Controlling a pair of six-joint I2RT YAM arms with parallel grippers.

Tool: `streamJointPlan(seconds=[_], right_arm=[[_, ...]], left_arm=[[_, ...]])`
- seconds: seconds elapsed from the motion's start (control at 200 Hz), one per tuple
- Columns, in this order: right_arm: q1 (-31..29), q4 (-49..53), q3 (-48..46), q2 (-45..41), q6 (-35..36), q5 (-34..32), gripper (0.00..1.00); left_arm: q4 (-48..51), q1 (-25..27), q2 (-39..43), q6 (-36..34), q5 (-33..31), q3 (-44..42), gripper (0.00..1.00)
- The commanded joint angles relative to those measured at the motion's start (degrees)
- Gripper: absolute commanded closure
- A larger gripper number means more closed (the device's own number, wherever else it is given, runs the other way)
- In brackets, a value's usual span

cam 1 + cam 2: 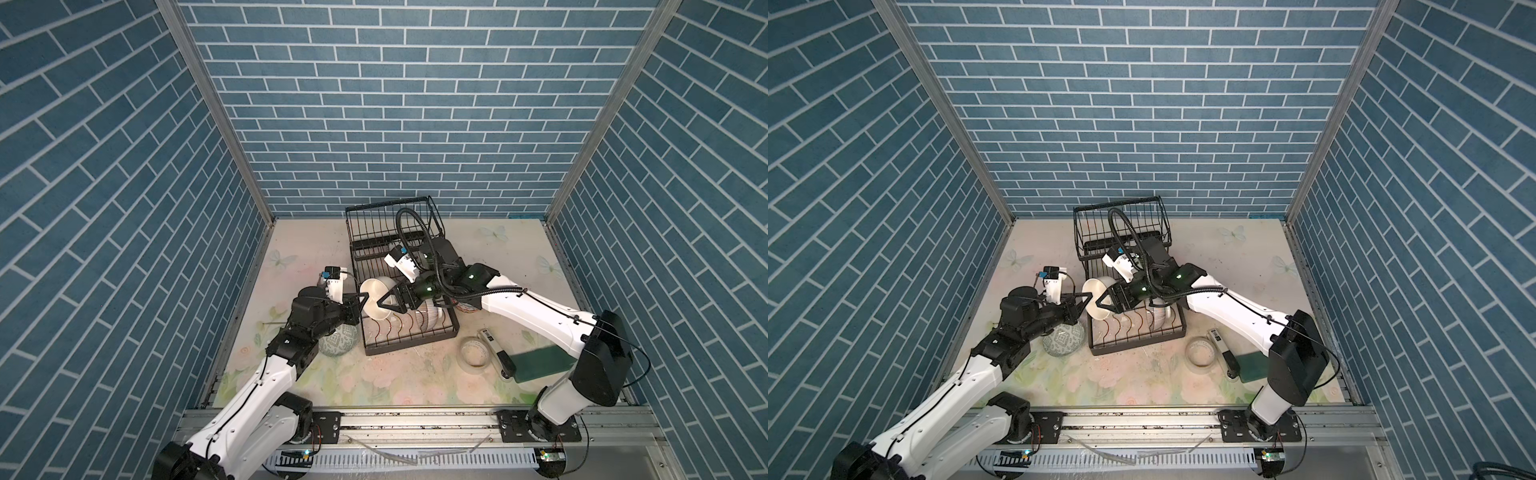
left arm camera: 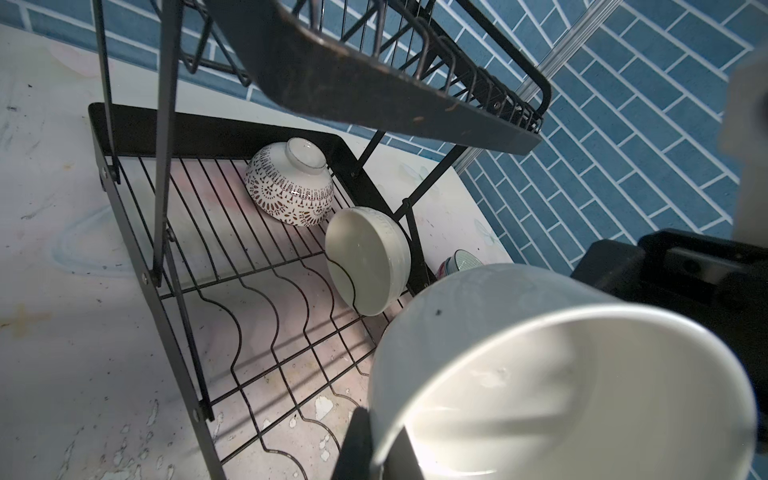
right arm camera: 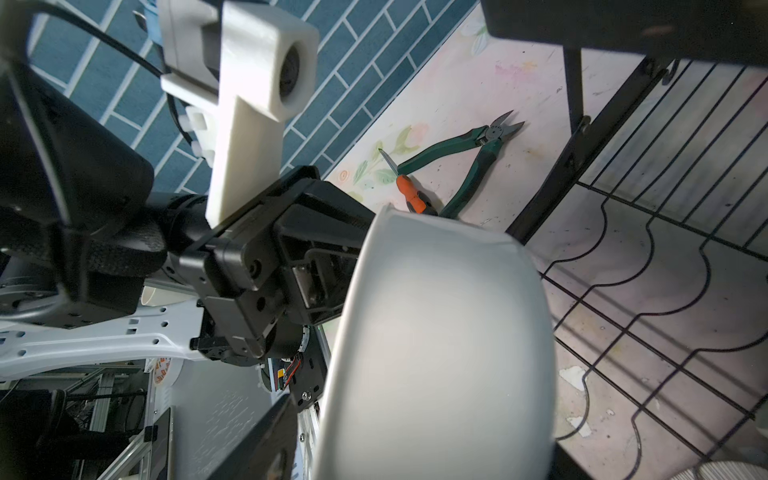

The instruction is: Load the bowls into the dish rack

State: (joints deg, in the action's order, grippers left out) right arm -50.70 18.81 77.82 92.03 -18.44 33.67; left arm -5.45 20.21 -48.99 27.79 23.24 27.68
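Left gripper is clamped on the rim of a white bowl, which hangs tipped on its side over the near left end of the dish rack lower tray. Right gripper meets it from the opposite side, jaws spread about the bowl's rim and side wall; contact cannot be confirmed. The left wrist view shows a lattice-patterned bowl upside down in a tray corner, with a cream bowl on edge beside it. A pale green bowl sits on the table, left of the rack
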Motion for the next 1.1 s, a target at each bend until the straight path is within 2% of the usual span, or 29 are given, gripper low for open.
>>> streamJointPlan(seconds=[0.0, 0.155, 0.265, 0.425, 0.535, 0.64, 0.765, 0.955, 1.095], right_arm=[[-0.32, -2.94, -0.92, -0.94, -0.63, 4.52, 0.32], [-0.28, -3.66, -0.4, 0.08, -1.4, 5.11, 0.47], [-0.35, -3.53, -0.08, 0.53, -1.43, 4.97, 0.53], [-0.31, -3.06, 0.44, 1.22, -1.34, 2.73, 0.66], [-0.28, -2.88, 0.83, 1.57, -1.3, 0.43, 0.67], [-0.3, -2.33, 1.18, 1.81, -0.99, -3.22, 0.67], [-0.29, -0.3, 2.36, 2.58, 0.5, -8.48, 0.72], [-0.7, 1.78, 3.92, 4.41, 3.12, -15.5, 0.72], [-2.78, 5.13, 6.71, 6.53, 8.2, -25.01, 0.72]], left_arm=[[-3.29, -0.68, 0.74, 0.24, -0.28, -0.26, 1.0], [-2.61, -0.78, 0.74, 0.33, -0.85, -0.36, 1.0], [-2.06, -0.8, 0.91, 0.51, -1.53, -0.6, 1.0], [-0.91, -0.8, 0.75, 0.27, -2.23, -0.61, 0.75], [-0.13, -0.87, 0.52, -0.06, -2.66, -0.59, 0.6], [0.05, -0.87, 0.35, 0.05, -3.01, -0.76, 0.49], [0.33, -0.87, 0.42, 0.42, -3.47, -1.07, 0.34], [1.86, -0.88, 1.51, 0.51, -4.54, -1.53, 0.2], [4.55, -0.87, 4.25, 0.67, -7.16, -1.67, 0.16]])
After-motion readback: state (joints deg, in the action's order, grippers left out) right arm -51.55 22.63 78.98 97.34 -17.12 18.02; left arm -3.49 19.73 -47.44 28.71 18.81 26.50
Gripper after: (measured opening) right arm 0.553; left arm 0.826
